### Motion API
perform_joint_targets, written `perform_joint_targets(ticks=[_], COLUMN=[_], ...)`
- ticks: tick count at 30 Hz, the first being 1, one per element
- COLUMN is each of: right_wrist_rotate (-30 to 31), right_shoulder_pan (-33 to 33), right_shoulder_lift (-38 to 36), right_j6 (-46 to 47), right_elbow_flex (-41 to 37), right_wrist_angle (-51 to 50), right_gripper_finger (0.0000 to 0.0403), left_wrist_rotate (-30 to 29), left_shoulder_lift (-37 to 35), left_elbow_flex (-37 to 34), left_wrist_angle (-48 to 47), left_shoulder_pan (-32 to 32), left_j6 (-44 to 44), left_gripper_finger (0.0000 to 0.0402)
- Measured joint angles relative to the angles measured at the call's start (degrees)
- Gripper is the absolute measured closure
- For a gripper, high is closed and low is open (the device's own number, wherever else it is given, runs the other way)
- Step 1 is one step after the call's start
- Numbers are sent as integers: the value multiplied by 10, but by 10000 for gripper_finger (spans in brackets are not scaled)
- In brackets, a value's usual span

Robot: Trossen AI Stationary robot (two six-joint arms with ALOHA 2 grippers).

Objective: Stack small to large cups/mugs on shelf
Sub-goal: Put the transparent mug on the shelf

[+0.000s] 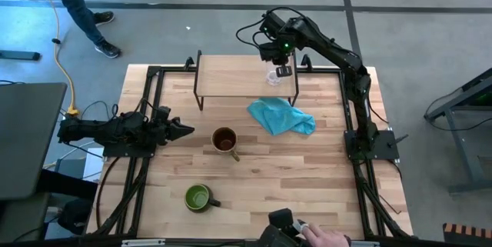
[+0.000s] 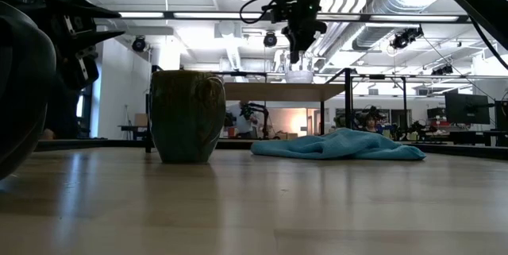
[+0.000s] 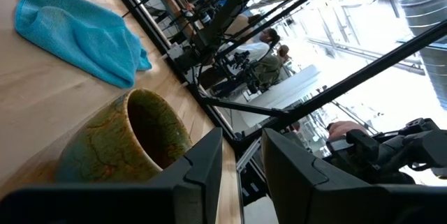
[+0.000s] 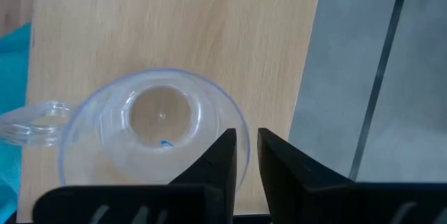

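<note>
A small clear glass cup [image 4: 150, 130] is at the right end of the light-wood shelf [image 1: 234, 74], and my right gripper [image 1: 283, 68] is shut on it from above. It also shows in the low view [image 2: 299, 75], at the shelf top; whether its base rests on the board I cannot tell. The tan-brown mug [image 1: 224, 141] stands upright on the table mid-way, and also shows in the left wrist view [image 3: 126, 147]. The dark mug with green inside [image 1: 198, 197] stands nearer the front edge. My left gripper [image 1: 184, 130] waits part open at the table's left, pointing at the tan-brown mug. My right gripper holds the glass cup by its rim [image 4: 243, 135], on the side away from its handle [image 4: 31, 121]. One finger [image 4: 220, 158] is inside the cup and the other outside. The fingers point down from above. The cup is upright, mouth up.
A crumpled blue cloth [image 1: 280, 116] lies on the table just in front of the shelf's right end. A person's hand [image 1: 327, 239] shows at the table's near edge, and a person's legs [image 1: 84, 8] beyond the far left corner.
</note>
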Motion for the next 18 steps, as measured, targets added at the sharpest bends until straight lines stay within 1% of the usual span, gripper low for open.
perform_joint_targets(ticks=[13, 15, 18], right_wrist_rotate=[-12, -12, -12], right_shoulder_pan=[0, 0, 0], right_shoulder_lift=[0, 0, 0], right_j6=[2, 2, 8], right_elbow_flex=[0, 0, 0], right_wrist_angle=[0, -1, -1], right_gripper_finger=[351, 346, 327], left_wrist_rotate=[0, 0, 0], left_shoulder_lift=[0, 0, 0], left_elbow_flex=[0, 0, 0], left_wrist_angle=[0, 0, 0], left_shoulder_pan=[0, 0, 0], left_j6=[0, 0, 0], left_gripper_finger=[311, 311, 311])
